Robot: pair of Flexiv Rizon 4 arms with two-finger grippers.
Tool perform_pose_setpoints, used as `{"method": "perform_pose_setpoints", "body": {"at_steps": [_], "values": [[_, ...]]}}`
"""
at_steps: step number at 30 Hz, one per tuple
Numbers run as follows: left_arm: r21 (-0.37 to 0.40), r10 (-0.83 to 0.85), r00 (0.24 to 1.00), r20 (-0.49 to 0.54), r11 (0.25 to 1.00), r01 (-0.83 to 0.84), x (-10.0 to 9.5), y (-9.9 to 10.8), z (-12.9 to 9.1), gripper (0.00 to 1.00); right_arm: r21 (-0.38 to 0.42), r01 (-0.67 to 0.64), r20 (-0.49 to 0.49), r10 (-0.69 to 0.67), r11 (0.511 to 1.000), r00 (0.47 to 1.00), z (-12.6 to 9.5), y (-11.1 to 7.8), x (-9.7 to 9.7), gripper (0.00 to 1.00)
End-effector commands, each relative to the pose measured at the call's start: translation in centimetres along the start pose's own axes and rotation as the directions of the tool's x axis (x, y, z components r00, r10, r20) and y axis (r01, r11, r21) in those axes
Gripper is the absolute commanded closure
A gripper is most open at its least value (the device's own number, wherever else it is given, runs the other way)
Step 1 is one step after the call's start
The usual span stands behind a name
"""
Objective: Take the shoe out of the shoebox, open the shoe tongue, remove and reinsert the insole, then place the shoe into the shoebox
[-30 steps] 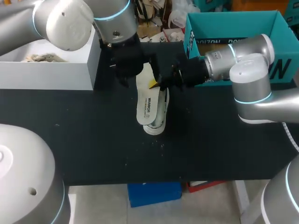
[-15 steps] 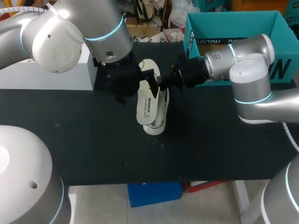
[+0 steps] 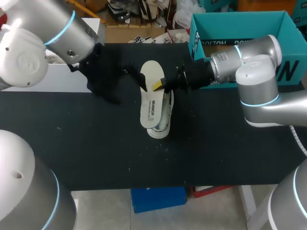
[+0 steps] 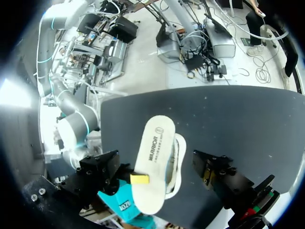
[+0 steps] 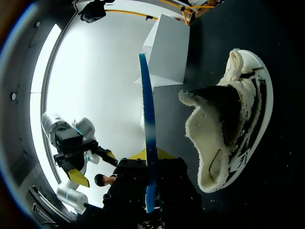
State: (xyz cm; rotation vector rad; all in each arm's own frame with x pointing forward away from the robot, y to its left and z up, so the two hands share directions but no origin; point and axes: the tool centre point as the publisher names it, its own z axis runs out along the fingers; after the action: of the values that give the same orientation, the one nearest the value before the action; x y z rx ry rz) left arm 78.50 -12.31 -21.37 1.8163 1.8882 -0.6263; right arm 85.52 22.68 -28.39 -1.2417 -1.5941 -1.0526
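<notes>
One insole point(image 3: 151, 103) hangs clamped between the fingers of the right hand point(image 3: 159, 86), its heel end raised over the single white shoe point(image 3: 158, 130), which stands upright on the black tabletop point(image 3: 96, 143). The left hand point(image 3: 127, 86) stands just beside the insole, fingers spread and holding nothing. One teal shoebox point(image 3: 240, 17) sits at the far right behind the right arm, and one white box point(image 3: 48, 81) at the far left.
</notes>
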Motion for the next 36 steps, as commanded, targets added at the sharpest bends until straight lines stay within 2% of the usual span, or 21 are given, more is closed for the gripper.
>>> {"method": "perform_pose_setpoints", "body": {"at_steps": [1, 15, 18, 20, 22, 24, 25, 29, 36], "values": [[0.033, 0.02, 0.848, 0.53, 0.998, -0.044, 2.2, -0.5, -0.4, 0.0, -0.001, -0.001, 0.001, 0.001, 1.0, 1.0, 0.2, 0.0, 0.0, 1.0], [0.033, 0.02, 0.848, 0.53, 0.998, -0.044, 2.2, -0.5, -0.4, 0.0, -0.001, -0.001, 0.001, 0.001, 1.0, 1.0, 0.2, 0.0, 0.0, 1.0], [0.059, 0.041, 0.778, 0.627, 0.993, -0.1, 2.8, -0.9, 1.1, 0.0, -0.001, -0.001, 0.001, 0.001, 1.0, 1.0, 0.2, 0.0, 0.0, 1.0], [0.022, 0.067, 0.754, 0.653, 0.994, -0.108, 3.7, -0.9, 1.9, 0.0, -0.001, -0.001, 0.001, 0.001, 1.0, 1.0, 0.2, 0.0, 0.0, 1.0], [0.014, 0.065, 0.696, 0.715, 0.994, -0.108, 4.4, -1.2, 2.4, 0.0, -0.001, -0.001, 0.001, 0.001, 1.0, 1.0, 0.2, 0.0, 0.0, 1.0], [-0.044, 0.101, 0.67, 0.736, 0.994, -0.102, 5.0, -1.2, 2.8, 0.0, -0.001, -0.001, 0.001, 0.001, 1.0, 1.0, 0.2, 0.0, 0.0, 1.0], [-0.047, 0.101, 0.645, 0.758, 0.994, -0.101, 5.2, -1.3, 3.1, 0.0, -0.001, -0.001, 0.001, 0.001, 1.0, 1.0, 0.2, 0.0, 0.0, 1.0], [-0.09, 0.124, 0.575, 0.809, 0.992, -0.087, 5.4, -1.2, 3.6, 0.0, -0.001, -0.001, 0.001, 0.001, 1.0, 1.0, 0.2, 0.0, 0.0, 1.0], [-0.149, 0.168, 0.486, 0.858, 0.986, -0.078, 5.4, 0.0, 4.3, 0.0, -0.001, -0.001, 0.001, 0.001, 1.0, 1.0, 0.2, 0.0, 0.0, 1.0]]}}
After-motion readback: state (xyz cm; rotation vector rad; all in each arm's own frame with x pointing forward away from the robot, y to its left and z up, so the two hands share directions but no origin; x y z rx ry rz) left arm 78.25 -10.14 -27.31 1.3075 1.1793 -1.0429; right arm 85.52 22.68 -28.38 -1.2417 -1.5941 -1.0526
